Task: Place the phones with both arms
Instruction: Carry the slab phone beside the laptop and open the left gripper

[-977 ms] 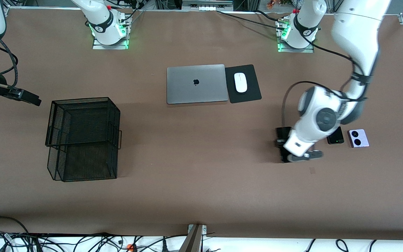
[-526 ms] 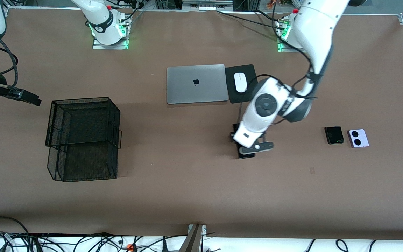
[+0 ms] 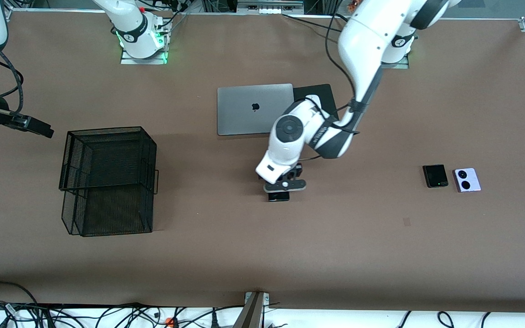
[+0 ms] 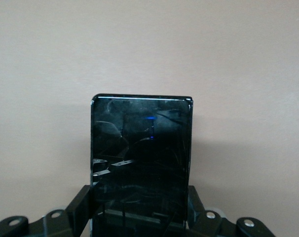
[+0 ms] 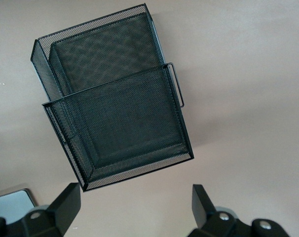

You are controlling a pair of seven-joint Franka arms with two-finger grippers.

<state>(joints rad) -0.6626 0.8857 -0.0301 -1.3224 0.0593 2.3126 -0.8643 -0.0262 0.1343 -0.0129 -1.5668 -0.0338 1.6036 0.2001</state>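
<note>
- Three phones show: the long black phone (image 3: 279, 196) held in the left gripper (image 3: 284, 186), plus a small black phone (image 3: 435, 176) and a lilac-white phone (image 3: 466, 179) close side by side on the table (image 3: 381, 255), well apart from the laptop (image 3: 254, 109) toward the left arm's end.
- One laptop, one mouse pad (image 3: 321, 93) beside it, and one two-tier wire basket (image 3: 107, 180) toward the right arm's end.
- The left gripper hangs over bare table just nearer the front camera than the laptop, its jaws clamped on the long black phone.
- The left wrist view alone shows that phone's (image 4: 142, 163) scratched glass and the fingers (image 4: 80, 210) pressing its edges.
- The right gripper (image 3: 39, 128) waits up in the air beside the basket; the right wrist view shows its fingers (image 5: 65, 205) spread wide, holding nothing, with the basket (image 5: 115, 98) below.
- The laptop lid bears an apple logo; no writing is readable.
</note>
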